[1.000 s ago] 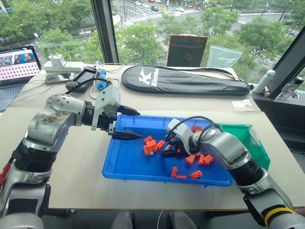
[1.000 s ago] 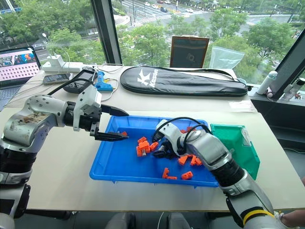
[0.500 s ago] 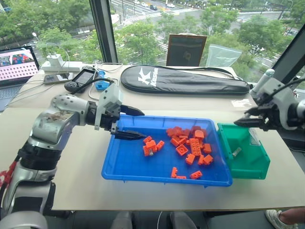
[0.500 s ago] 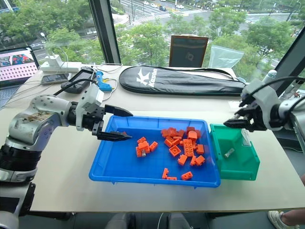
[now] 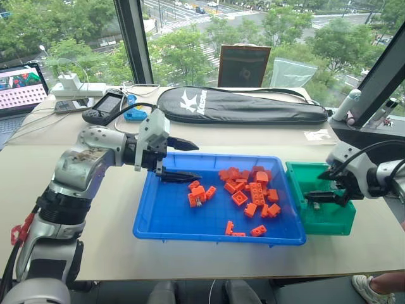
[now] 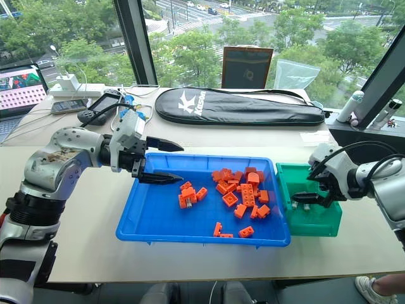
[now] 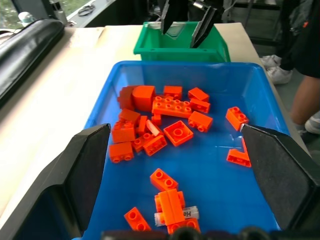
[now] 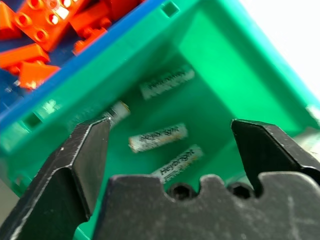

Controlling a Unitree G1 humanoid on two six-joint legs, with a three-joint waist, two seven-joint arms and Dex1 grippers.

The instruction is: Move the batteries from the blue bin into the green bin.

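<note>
Left claw (image 5: 180, 161) sits at centre-left of the head view, over the far-left corner of the blue bin (image 5: 158, 218), fingers spread wide, nothing held. Just right of it in the bin is a small cluster of orange bricks (image 5: 199, 192) with one battery (image 7: 176, 215) tucked against it; the left wrist view shows it as a pale cylinder half under a brick, lower centre of that frame. Mid-frame is the main brick pile (image 5: 250, 187); can't tell if more batteries hide in it. Far right, the green bin (image 5: 321, 223) butts against the blue bin's right wall on the surface. Right claw (image 5: 330, 187) hangs over the green bin, fingers wide apart and empty. Right wrist view shows four batteries (image 8: 158, 137) lying on the green bin's floor, so the drop looks done. My read: the next pick is the battery by the small cluster, and the left claw is nearest. To do it well: come down along the battery's axis side, fingers straddling the cylinder across its width, and nudge off or avoid the brick lying on it so the claw doesn't close on orange plastic. Lift clear of the bin wall before crossing right.
</note>
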